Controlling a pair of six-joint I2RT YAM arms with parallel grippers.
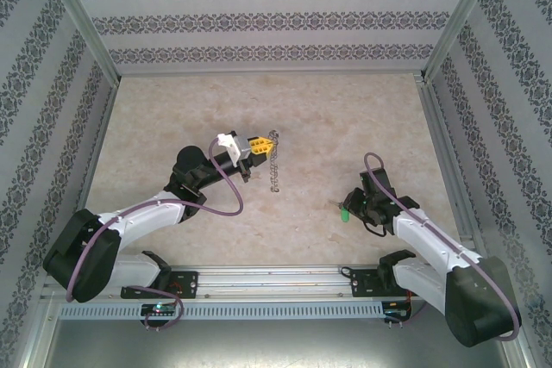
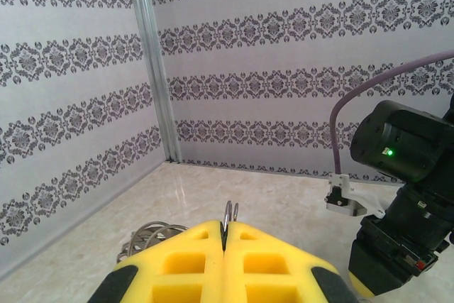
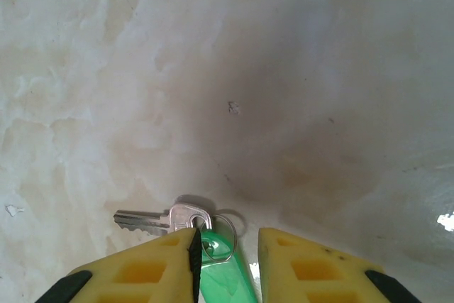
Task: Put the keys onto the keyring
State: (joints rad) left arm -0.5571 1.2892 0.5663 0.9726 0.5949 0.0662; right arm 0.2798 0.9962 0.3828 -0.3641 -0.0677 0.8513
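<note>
The keys (image 3: pixel 223 278) lie on the table: a green plastic head, joined by a small split ring (image 3: pixel 234 226) to a silver key (image 3: pixel 152 219). My right gripper (image 3: pixel 227 232) is down over them, its yellow fingers part open at the green head's two sides. From above, the keys (image 1: pixel 343 213) sit at the tip of the right gripper (image 1: pixel 348 206). My left gripper (image 1: pixel 264 144) is raised mid-table and shut on the keyring (image 1: pixel 274 139), whose coiled wire (image 1: pixel 276 170) hangs below. In the left wrist view the thin ring (image 2: pixel 230 211) stands up between the pressed pads of the left gripper (image 2: pixel 227 223).
Grey wire loops (image 2: pixel 145 235) show behind my left finger. The right arm (image 2: pixel 408 175) stands close on the right in the left wrist view. Patterned walls (image 1: pixel 276 19) and metal posts (image 1: pixel 82 23) fence the marble table (image 1: pixel 172 109). A rail (image 1: pixel 276 286) runs along the near edge.
</note>
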